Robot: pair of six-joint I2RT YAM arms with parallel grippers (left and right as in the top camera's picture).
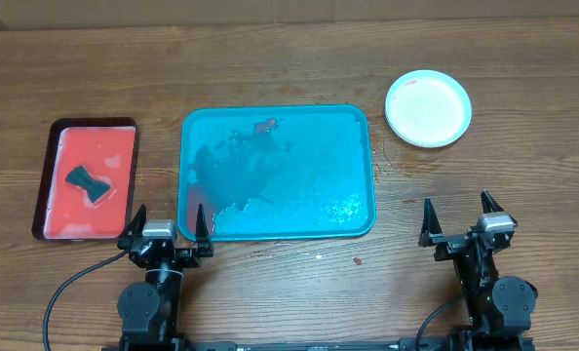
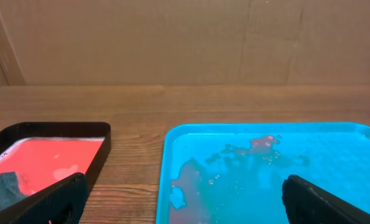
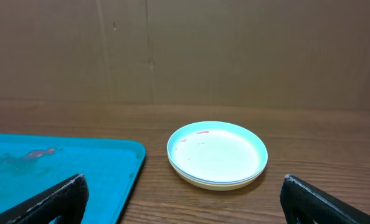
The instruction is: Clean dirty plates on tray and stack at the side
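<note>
the dirty plates [image 3: 217, 154] are off the tray and sit nested in one stack on the bare bench, just to the right of it and toward the far side. the top one is pale with a light blue rim, and a cream-yellow edge shows under it. i can't count the layers for sure. a small red fleck sits near the top plate's far-left rim, so i'd judge the cleaning nearly done but not spotless.

these look like thin, stiff plastic: light, not fragile, probably wet and slick. the only real hold is the shallow raised rim, one finger over the lip and one under it. since they're nested, lifting the top one could drag the next along or skate the whole stack across the wood.

the tray [image 1: 319, 156] lies in the middle of the bench with no plate on it, only a film of water and reddish smears at its far middle and near-left part. left of it, apart from it, is a smaller red tray [image 1: 104, 146] with a dark rim, holding a dark cloth or sponge [image 1: 90, 181], which i'd want for that last fleck.

the left fingers [image 2: 54, 200] are spread wide and hold nothing, sitting at the near edge by the tray's near-left corner. the right fingers [image 3: 325, 200] are equally wide and hold nothing, at the near edge on the right, facing the stack but well short of it.
</note>
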